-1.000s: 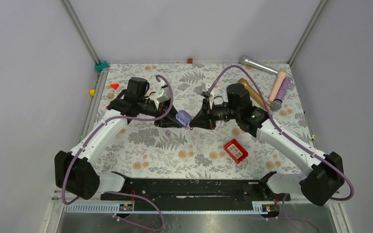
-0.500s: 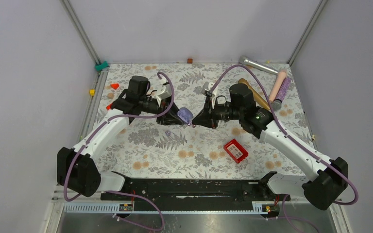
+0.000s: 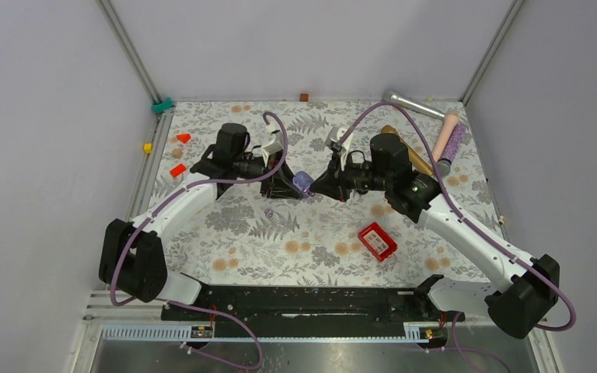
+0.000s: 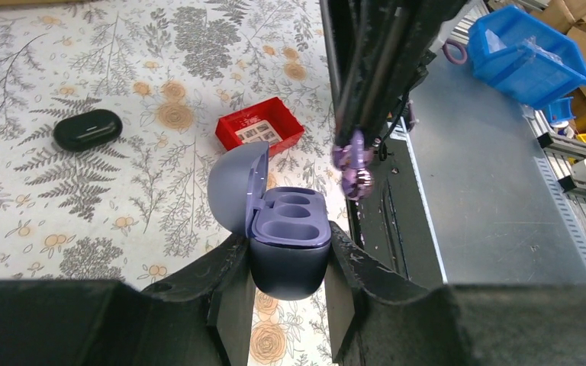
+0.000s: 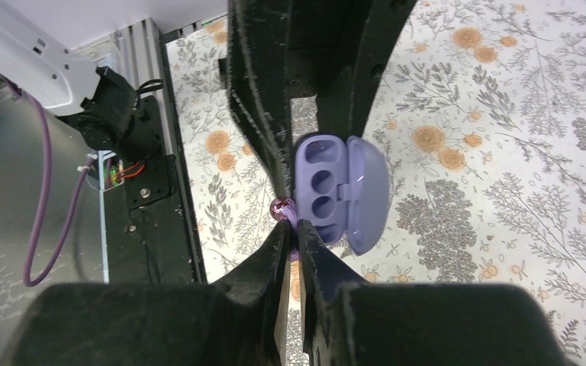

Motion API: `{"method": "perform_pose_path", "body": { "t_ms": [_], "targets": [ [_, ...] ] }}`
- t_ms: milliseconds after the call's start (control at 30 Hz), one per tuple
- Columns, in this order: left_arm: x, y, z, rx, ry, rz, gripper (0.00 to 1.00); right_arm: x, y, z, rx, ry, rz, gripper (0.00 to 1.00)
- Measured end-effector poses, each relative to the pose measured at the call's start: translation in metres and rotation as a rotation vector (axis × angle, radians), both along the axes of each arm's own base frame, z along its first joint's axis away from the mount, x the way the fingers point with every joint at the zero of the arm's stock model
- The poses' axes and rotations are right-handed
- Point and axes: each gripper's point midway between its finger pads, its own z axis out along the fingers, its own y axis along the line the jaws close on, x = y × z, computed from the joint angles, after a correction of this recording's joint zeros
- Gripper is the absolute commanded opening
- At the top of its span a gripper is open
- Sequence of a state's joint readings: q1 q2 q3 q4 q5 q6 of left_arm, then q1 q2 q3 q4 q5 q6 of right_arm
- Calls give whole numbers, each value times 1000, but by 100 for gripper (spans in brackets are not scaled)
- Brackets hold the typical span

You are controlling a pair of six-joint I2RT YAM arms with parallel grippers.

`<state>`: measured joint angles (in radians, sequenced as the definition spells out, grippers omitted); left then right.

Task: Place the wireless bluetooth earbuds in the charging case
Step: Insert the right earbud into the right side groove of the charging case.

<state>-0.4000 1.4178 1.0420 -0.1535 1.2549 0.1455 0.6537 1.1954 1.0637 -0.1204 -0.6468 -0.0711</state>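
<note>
My left gripper [image 4: 288, 255] is shut on a purple charging case [image 4: 290, 229], held above the mat with its lid open and both wells empty. In the top view the charging case [image 3: 302, 182] sits between the left gripper [image 3: 290, 186] and the right gripper [image 3: 317, 188]. My right gripper [image 5: 296, 231] is shut on a pale purple earbud [image 5: 282, 208], right beside the case's [image 5: 336, 191] open face. The left wrist view shows that earbud [image 4: 355, 174] hanging just right of the case. Another purple earbud [image 3: 269, 213] lies on the mat. A black case [image 4: 87, 129] lies closed further off.
A red box [image 3: 377, 241] lies on the floral mat [image 3: 280, 249] in front of the right arm. Small red blocks [image 3: 177, 169] and a yellow block [image 3: 148, 148] sit at the left. A metal cylinder [image 3: 412, 103], pink roller [image 3: 445, 140] and wooden handle [image 3: 404, 148] lie back right.
My left arm has carried the open case right and slightly back, closer to the right gripper's earbud. The right gripper has shifted a little right. Both grips are unchanged.
</note>
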Motion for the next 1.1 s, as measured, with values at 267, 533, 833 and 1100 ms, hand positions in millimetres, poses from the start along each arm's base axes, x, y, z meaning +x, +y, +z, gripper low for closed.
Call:
{"method": "perform_pose_path", "body": {
  "t_ms": [267, 533, 833, 1100],
  "targets": [
    [-7, -5, 2, -13, -4, -34, 0, 11, -3, -1, -16, -25, -57, 4],
    [-8, -5, 3, -15, -10, -34, 0, 13, -5, -2, -18, -33, -61, 4],
    [-11, -4, 9, -24, -28, -37, 0, 14, -5, -5, -19, -43, -60, 5],
    [-11, -3, 10, -27, -35, -39, 0, 15, -5, -6, -20, -47, -60, 5]
  ]
}}
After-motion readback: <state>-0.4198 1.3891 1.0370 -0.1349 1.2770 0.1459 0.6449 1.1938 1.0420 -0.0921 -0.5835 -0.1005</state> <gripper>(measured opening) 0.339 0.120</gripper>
